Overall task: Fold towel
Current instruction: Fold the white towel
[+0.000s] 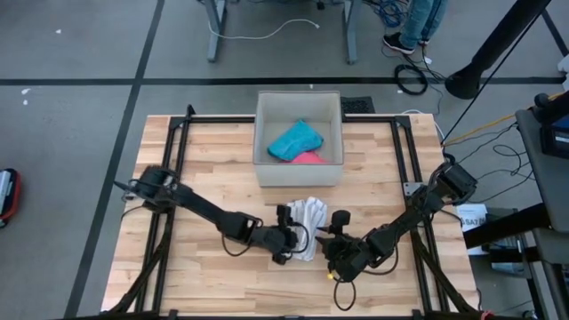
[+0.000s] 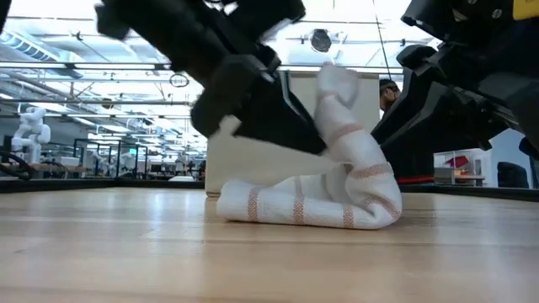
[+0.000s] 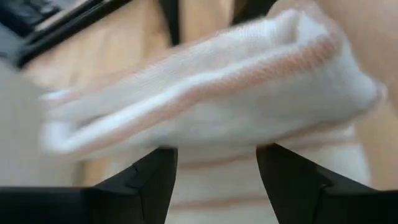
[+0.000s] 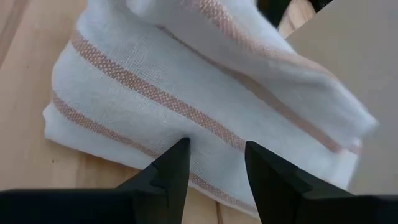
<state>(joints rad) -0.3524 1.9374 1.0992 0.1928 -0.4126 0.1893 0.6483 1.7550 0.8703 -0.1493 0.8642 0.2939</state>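
Note:
A white towel with pale red stripes lies bunched at the middle of the wooden table. Its lower folds rest flat on the table and its upper part stands raised. My left gripper reaches in from the table's left and is part open at that raised part; the left wrist view shows the cloth across its fingers. My right gripper comes in from the right. Its fingertips are at the striped lower layer. My left gripper is at the towel's raised upper fold, not yet shut on it. It comes slanting down from the table's left. That fold stands up above the rest of the towel, which stays on the table. My right gripper is at the towel's lower layer; whether it touches, I cannot tell.
A white box stands at the table's far middle, with a blue cloth and a pink one inside. Black frame rails run along the table's left and right sides. Bare wood lies near the front edge.

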